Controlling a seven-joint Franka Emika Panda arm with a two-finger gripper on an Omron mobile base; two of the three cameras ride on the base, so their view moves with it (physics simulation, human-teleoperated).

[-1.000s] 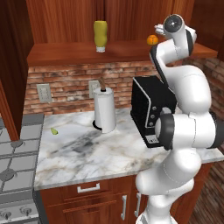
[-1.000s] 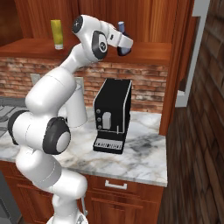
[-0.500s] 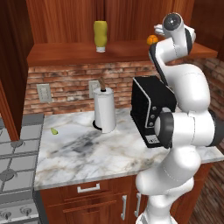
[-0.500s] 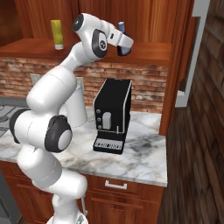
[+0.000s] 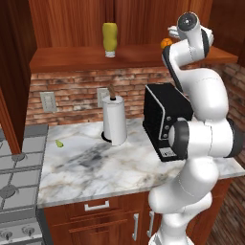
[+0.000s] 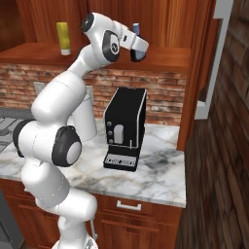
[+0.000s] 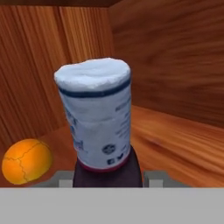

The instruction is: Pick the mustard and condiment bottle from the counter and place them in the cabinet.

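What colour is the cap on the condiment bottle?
Pale bluish-white, with a dark band below; the condiment bottle shows best in the hand view.

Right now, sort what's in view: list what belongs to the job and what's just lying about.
Job:
- mustard, on the cabinet shelf
- condiment bottle, between the claw fingers at the shelf
- cabinet
- counter

Lying about:
- orange fruit
- paper towel roll
- black coffee machine
- stove

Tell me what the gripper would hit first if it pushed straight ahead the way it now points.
The condiment bottle stands right between the fingertips of the gripper, so it comes first. Behind it, the next thing in line looks like the cabinet back panel, though depth is hard to judge. The orange fruit sits off to one side.
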